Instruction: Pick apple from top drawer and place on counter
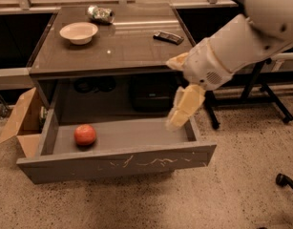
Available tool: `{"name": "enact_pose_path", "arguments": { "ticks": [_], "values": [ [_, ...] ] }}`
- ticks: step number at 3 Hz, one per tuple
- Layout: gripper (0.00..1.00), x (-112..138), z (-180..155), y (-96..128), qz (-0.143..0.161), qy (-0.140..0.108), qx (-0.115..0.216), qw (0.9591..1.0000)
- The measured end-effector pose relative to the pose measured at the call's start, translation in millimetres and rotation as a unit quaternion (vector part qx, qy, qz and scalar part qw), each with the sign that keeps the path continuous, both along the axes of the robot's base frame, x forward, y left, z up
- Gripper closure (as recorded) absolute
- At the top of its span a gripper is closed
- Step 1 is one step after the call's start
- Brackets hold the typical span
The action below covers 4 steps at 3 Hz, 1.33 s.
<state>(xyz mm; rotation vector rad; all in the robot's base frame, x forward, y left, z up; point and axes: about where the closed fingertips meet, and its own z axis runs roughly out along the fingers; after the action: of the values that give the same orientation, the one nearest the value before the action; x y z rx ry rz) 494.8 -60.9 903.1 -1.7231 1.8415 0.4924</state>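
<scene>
The red-orange apple [85, 134] lies in the left part of the open grey top drawer [118, 163], whose scuffed front panel faces me. The brown-grey counter [122, 46] is above it. My gripper [177, 120] hangs from the white arm, pointing down over the drawer's right end, well to the right of the apple and not touching it. It holds nothing that I can see.
On the counter stand a cream bowl [78, 32], a crumpled shiny can [100, 14] and a flat black device [168, 37]. A brown cardboard box [21, 123] sits left of the drawer. Black desk legs [260, 87] and a caster [283, 180] are at the right.
</scene>
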Motion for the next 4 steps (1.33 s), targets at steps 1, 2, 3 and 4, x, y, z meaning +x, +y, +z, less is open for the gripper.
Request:
{"name": "enact_pose_path", "arguments": {
  "ticks": [1, 2, 3, 4],
  "values": [
    [0.00, 19, -28, 22, 0.018, 0.003, 0.009, 0.9998],
    [0.00, 42, -62, 52, 0.029, 0.008, 0.025, 0.9992],
    [0.00, 59, -93, 83, 0.032, 0.015, 0.043, 0.9984],
    [0.00, 73, -120, 113, 0.024, 0.021, 0.069, 0.9971]
  ]
}}
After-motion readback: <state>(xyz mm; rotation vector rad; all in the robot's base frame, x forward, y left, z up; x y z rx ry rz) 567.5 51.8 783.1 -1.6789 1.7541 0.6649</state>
